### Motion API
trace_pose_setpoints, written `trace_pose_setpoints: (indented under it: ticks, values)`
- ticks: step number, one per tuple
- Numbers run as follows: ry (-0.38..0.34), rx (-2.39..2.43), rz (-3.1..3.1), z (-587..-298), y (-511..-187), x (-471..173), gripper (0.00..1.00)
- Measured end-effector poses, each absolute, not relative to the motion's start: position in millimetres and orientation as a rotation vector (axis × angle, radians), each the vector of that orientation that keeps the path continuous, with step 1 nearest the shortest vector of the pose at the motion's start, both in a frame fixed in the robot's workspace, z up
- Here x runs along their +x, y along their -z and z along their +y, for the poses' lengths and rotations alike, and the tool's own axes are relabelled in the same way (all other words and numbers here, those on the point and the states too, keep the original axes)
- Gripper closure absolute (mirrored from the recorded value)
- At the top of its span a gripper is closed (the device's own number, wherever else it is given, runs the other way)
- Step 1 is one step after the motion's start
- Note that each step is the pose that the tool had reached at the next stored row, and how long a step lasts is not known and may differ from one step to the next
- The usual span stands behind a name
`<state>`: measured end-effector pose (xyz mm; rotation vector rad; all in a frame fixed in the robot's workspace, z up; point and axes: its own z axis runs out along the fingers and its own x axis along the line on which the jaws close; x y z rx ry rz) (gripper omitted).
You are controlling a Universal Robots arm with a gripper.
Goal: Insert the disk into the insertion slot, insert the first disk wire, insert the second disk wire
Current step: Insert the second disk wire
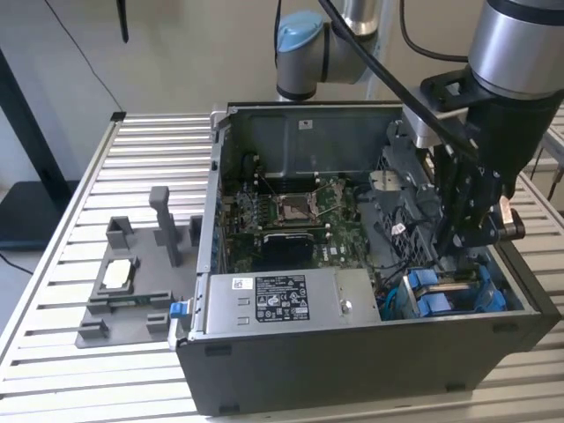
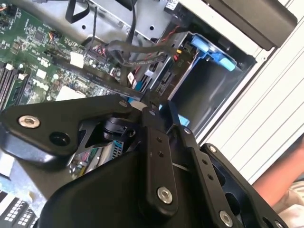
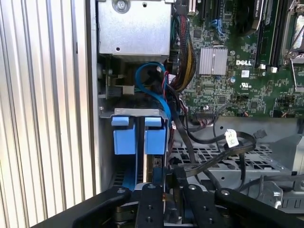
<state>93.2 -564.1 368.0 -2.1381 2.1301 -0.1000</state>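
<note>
On a slatted metal table (image 1: 141, 141), an open computer case (image 1: 352, 361): the disk (image 3: 125, 138) in its blue carrier appears seated in the slot (image 3: 130, 112), with the gripper (image 3: 170, 184) just beside it (grip impossible to tell). The black wires (image 3: 237, 147) look unplugged.

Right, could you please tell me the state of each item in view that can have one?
computer case: open, interior exposed.
disk: sitting in the insertion slot; how deep is unclear.
gripper: inside the case, right above the disk.
tagged black cable: loose, draped over the perforated metal tray.
silvery chip: lying in the grey fixture outside the case.
</note>
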Motion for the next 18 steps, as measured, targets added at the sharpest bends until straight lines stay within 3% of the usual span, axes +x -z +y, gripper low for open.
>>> trace_pose_setpoints:
  ticks: [18]
  values:
    - [0.105,-2.128,2.111,-562,-368,73,0.76]
